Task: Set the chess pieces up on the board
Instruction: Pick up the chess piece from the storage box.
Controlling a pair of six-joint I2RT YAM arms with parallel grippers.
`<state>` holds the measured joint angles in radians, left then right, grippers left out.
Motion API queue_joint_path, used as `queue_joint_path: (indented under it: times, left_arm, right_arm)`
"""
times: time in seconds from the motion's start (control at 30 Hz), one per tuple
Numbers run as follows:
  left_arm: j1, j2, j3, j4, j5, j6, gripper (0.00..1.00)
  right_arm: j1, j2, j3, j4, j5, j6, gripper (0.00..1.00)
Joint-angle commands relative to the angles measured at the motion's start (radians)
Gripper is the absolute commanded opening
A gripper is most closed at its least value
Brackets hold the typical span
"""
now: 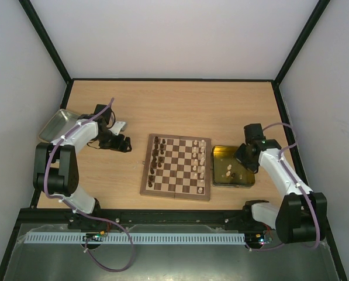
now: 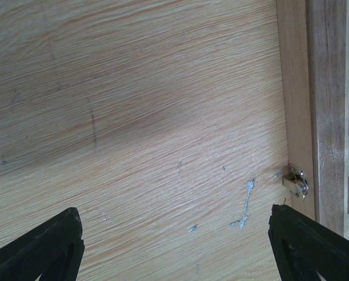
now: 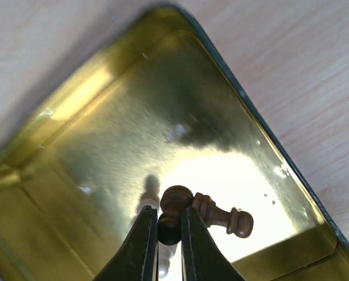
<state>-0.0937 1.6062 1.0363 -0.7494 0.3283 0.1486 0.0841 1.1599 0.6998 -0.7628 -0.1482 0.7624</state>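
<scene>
the right claw grips a dark piece, roughly upright, in the yellow tray; the board lies just left. the left claw gapes open.

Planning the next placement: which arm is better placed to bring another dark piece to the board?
Right. The right gripper pinches a dark piece in the yellow tray; the left gripper hangs open and empty over table beside the board.

Likely a lab: black-framed white enclosure around a table
</scene>
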Motion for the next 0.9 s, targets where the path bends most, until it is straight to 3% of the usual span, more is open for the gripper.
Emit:
queue_joint_path:
  times: [0.0,0.43,0.5,0.63,0.7,0.77,0.87]
  left_arm:
    - [-0.004,-0.014,-0.007,-0.011,-0.003,-0.005,0.87]
    - [-0.005,-0.014,-0.007,-0.011,0.008,-0.004,0.87]
    - [-0.005,-0.018,-0.007,-0.012,0.005,-0.004,0.87]
    - [-0.005,-0.013,-0.005,-0.013,0.012,-0.004,0.87]
    - [-0.005,-0.016,-0.003,-0.017,0.006,-0.004,0.87]
    - [-0.005,-0.029,-0.009,-0.010,0.004,-0.006,0.87]
    - [-0.005,-0.023,-0.007,-0.012,0.005,-0.005,0.87]
  right_arm:
    - [-0.005,-0.012,0.117,-0.094,0.061,-0.033,0.02]
    - [0.054,-0.009,0.170,-0.199,0.064,-0.083,0.02]
    - [0.115,-0.021,0.215,-0.188,0.058,-0.054,0.02]
    - [0.140,0.038,0.152,-0.182,0.107,-0.091,0.02]
    - [0.151,0.007,0.148,-0.167,0.079,-0.064,0.02]
    - [0.173,-0.027,0.147,-0.151,0.156,-0.051,0.02]
    - [0.190,0.025,0.173,-0.172,0.100,-0.078,0.02]
